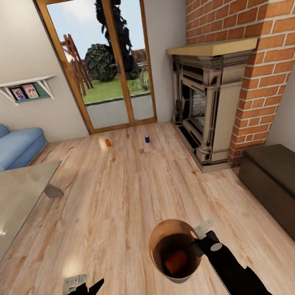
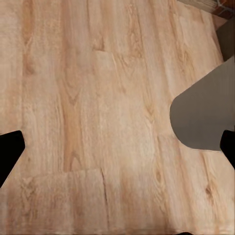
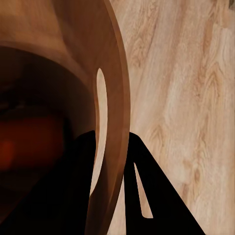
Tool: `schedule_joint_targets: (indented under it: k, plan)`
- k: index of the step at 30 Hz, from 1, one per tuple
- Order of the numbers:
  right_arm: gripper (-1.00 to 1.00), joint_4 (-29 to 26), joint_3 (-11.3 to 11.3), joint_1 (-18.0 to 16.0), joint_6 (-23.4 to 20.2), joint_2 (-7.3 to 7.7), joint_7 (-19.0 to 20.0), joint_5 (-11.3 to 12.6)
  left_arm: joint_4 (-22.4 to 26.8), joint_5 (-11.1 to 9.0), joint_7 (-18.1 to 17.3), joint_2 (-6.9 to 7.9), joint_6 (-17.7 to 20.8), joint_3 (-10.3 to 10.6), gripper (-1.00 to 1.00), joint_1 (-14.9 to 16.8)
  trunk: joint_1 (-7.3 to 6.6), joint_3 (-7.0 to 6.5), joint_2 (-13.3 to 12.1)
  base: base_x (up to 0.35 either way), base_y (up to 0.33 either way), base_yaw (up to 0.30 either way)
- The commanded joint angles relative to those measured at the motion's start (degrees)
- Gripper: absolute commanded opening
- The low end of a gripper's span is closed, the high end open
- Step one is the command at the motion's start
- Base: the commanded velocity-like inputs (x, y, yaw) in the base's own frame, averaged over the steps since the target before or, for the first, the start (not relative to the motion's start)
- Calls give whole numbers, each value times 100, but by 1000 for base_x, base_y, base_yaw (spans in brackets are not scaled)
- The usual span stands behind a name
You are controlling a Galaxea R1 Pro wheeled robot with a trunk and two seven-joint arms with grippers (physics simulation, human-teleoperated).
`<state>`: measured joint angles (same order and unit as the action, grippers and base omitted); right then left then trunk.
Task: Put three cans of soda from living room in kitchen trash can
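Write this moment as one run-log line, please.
right hand: grips rim of round brown-lined bin | inside: orange can | floor: orange can, blue can | left hand: open

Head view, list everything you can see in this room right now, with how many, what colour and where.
Soda cans: three; one orange and one dark blue on the floor near the glass doors, one orange lying inside the bin.
Trash can: one, brown inside, pale outside, held near the robot.
Glass doors: wood-framed, far wall.
Fireplace: one, red brick chimney, right.
Sofa: one, blue, left.
Glass table: one, left foreground.
Wall shelf: one, white, holding two framed pictures.
Bench: one, dark brown, right.
Floor: light wood planks.
Left gripper: black, holding nothing.
Right gripper: black, clamped on the bin's rim.
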<state>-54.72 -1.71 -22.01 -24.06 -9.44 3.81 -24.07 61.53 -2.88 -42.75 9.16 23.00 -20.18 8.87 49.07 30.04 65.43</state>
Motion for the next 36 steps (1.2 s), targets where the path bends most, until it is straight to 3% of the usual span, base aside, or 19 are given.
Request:
schedule_joint_targets:
  k: [1,7,36]
  plan:
    - [-100,-5,-2,-3,-1,-3,19,35,-11,59,1,-37,-6,-1,100,0,0,-1,0,332,0,0]
    - [-100,-11,-8,-2,-2,-5,15,34,-25,182,3,-106,-14,-3,100,0,0,-1,0,336,0,0]
    - [-100,-13,-31,0,2,-5,14,25,-202,215,3,-111,-22,15,100,0,0,-1,0,339,22,0]
